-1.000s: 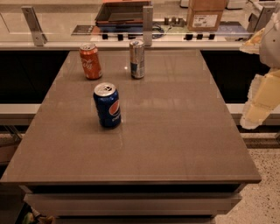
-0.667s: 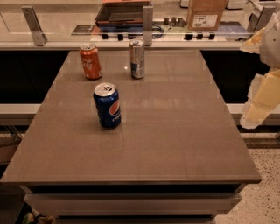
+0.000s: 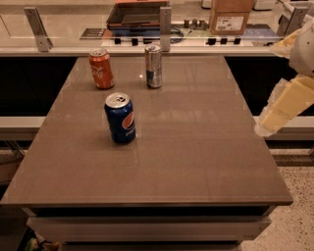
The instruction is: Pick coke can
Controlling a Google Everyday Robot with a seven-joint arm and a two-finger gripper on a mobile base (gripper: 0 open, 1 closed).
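Observation:
The coke can (image 3: 101, 68), orange-red with white script and a silver top, stands upright at the far left of the grey-brown table (image 3: 196, 147). A blue Pepsi can (image 3: 120, 118) stands nearer to me, just right of it. A slim silver-blue can (image 3: 153, 66) stands at the far middle. My gripper (image 3: 267, 125), cream-white, hangs off the table's right edge, far from the coke can and holding nothing I can see.
A counter runs behind the table with metal posts (image 3: 165, 28), a dark tray (image 3: 140, 12) and a cardboard box (image 3: 230, 15). Dark gaps lie on both sides of the table. Speckled floor (image 3: 294, 225) shows at lower right.

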